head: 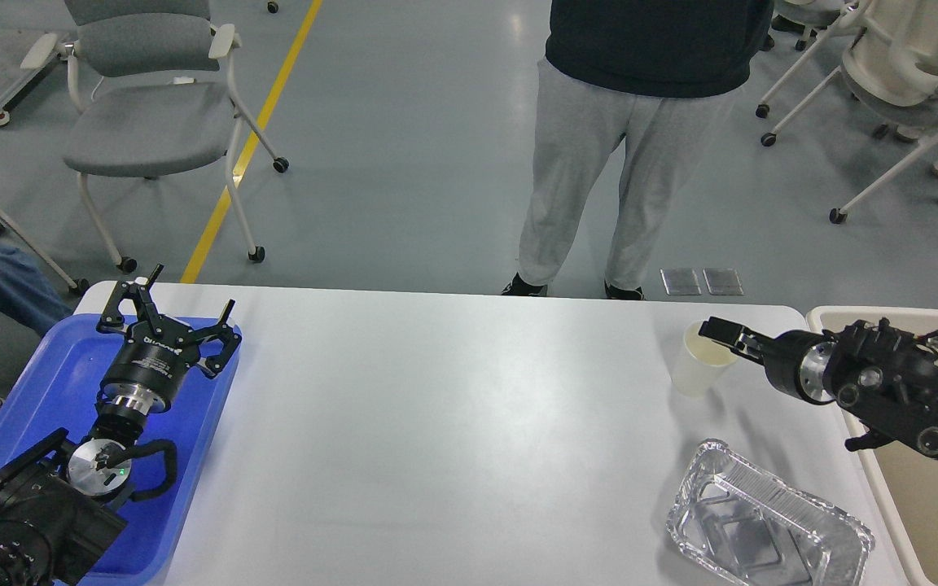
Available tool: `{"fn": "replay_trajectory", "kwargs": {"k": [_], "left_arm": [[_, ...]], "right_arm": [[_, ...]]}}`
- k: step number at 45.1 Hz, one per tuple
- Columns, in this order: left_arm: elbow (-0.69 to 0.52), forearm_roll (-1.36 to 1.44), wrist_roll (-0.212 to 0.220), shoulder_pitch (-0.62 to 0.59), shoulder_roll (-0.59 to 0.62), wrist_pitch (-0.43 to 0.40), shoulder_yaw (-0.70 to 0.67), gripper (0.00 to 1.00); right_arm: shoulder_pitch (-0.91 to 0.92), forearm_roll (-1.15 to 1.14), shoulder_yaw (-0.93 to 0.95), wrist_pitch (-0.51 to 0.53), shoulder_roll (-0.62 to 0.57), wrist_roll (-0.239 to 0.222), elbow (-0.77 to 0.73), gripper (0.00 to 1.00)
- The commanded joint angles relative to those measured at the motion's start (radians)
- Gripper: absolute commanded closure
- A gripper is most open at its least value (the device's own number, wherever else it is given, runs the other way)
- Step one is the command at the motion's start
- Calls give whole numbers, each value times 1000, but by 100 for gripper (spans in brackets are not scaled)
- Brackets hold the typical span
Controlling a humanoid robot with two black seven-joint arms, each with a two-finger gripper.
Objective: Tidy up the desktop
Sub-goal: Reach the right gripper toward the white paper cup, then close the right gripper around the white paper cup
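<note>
Nearest, at about 5 o'clock, a crinkled foil tray [766,529] lies on the desktop [453,423], rectangular with ribbed walls and a shiny, dented floor, its long axis running from 10 to 4 o'clock. The desktop itself fills the middle of the view: a smooth, matte white slab with rounded corners, its long axis running 9 to 3 o'clock.

At 8 o'clock a glossy blue plastic tray [37,382] overlaps the desktop's left end. The left gripper [184,313] hangs over the tray's far part, its black fingers spread wide with nothing between them.

At 3 o'clock a beige bin [917,496] with a rounded rim sits just beside the desktop's right edge, and the right arm crosses over it. The right gripper [717,332] points toward 9 o'clock and reaches the rim of a pale, translucent plastic cup [697,362], which stands upright on the desktop; the fingers look close together at the cup's edge, but whether they pinch it I cannot tell.

Beyond the far edge, at 12 o'clock, a person [599,163] in grey trousers stands on the grey floor. A grey padded chair [151,122] on castors sits at 10 o'clock beside a yellow floor line [249,146].
</note>
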Motion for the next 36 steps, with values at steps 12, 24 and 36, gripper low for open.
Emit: {"fn": "replay_trajectory", "kwargs": {"k": [12,24,36], "left_arm": [[0,0,0,0,0,0,0,0],[0,1,0,0,0,0,0,0],[0,0,0,0,0,0,0,0]], "right_arm": [[-34,-1,2,-15,58,44,-101,2],[-46,-2,-3,-18,58,58,-121,33],[-49,-30,-4,-18,56,61,-127,81]]}}
